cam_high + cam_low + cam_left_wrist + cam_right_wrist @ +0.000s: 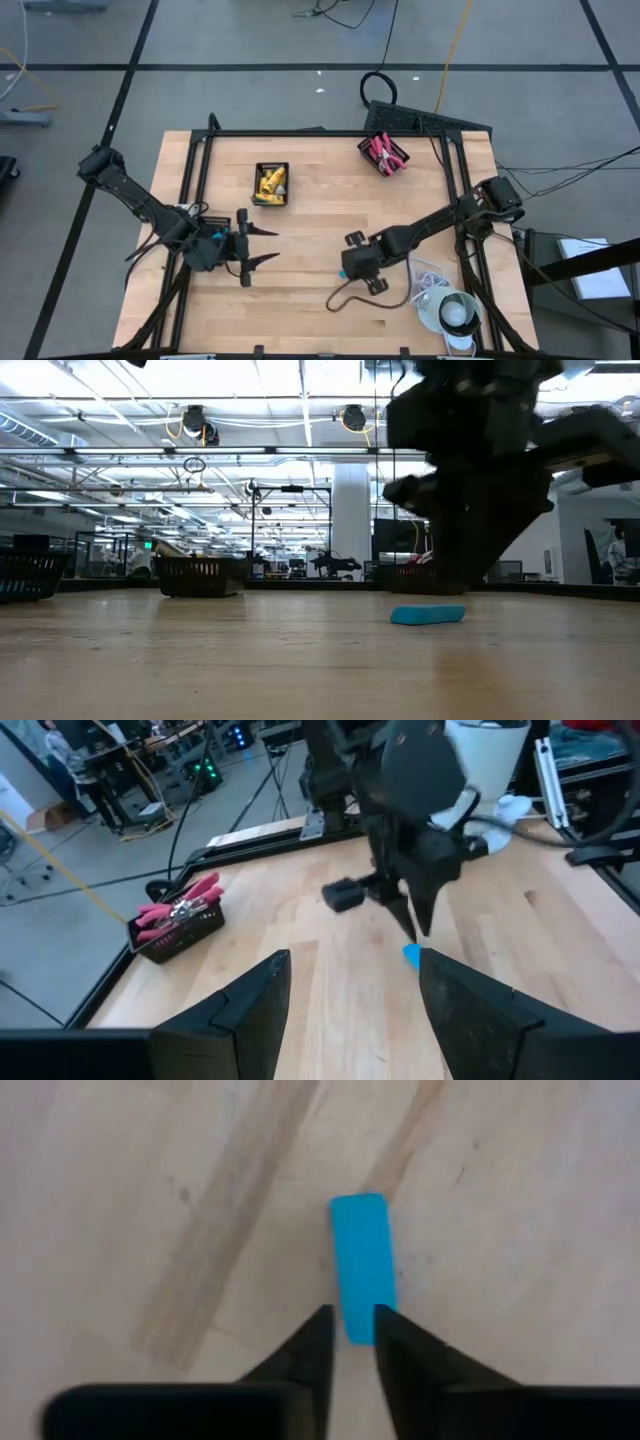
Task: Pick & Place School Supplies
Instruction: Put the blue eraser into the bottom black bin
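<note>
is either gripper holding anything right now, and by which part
Right gripper has narrow jaws at one end of the blue piece lying on the table; a real grip cannot be told. Left gripper is open and empty.

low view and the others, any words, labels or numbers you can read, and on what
No text can be read in any view.
Yellow pieces in the black tray: dark markings, too small to read.
Blue piece on the table: no print shows.
Room signs behind, low view: too blurred to read.
</note>
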You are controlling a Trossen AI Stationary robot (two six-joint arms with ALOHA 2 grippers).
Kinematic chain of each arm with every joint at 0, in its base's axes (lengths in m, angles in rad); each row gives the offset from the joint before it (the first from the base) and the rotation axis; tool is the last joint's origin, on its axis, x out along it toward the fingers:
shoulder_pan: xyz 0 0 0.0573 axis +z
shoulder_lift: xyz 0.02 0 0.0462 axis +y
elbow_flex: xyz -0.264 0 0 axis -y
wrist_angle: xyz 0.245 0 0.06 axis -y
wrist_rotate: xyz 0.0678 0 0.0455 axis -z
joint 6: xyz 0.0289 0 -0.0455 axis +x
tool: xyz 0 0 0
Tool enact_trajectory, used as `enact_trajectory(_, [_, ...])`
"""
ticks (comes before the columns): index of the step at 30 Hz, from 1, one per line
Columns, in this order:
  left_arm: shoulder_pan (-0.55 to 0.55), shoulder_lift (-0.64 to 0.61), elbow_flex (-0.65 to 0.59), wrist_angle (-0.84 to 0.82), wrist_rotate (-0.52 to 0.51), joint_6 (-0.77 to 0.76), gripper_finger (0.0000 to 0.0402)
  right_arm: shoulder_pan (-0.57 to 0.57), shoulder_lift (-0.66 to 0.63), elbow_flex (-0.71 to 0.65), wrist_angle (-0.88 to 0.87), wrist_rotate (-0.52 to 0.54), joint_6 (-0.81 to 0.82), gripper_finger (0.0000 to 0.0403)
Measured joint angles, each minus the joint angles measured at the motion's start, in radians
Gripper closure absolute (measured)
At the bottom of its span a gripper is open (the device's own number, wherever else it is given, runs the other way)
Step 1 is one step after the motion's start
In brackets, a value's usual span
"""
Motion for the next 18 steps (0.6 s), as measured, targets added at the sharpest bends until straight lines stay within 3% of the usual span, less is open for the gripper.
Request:
enact_trajectory(2, [0.000, 0.000, 0.000, 0.001, 0.000, 0.000, 0.0176, -0.015, 0.010, 0.000, 0.011, -0.048, 0.038, 0.0306])
enact_trajectory(10, [0.000, 0.000, 0.000, 0.000, 0.001, 0.004, 0.0176, -0.031, 0.011, 0.001, 0.075, -0.050, 0.054, 0.0153])
enact_trajectory(13, [0.000, 0.000, 0.000, 0.000, 0.001, 0.005, 0.0176, -0.035, 0.031, 0.001, 0.095, -0.052, 0.063, 0.0136])
enact_trajectory(18, [0.000, 0.000, 0.000, -0.013, -0.001, 0.011, 0.0176, -0.028, 0.111, 0.003, 0.129, -0.108, 0.067, 0.0143])
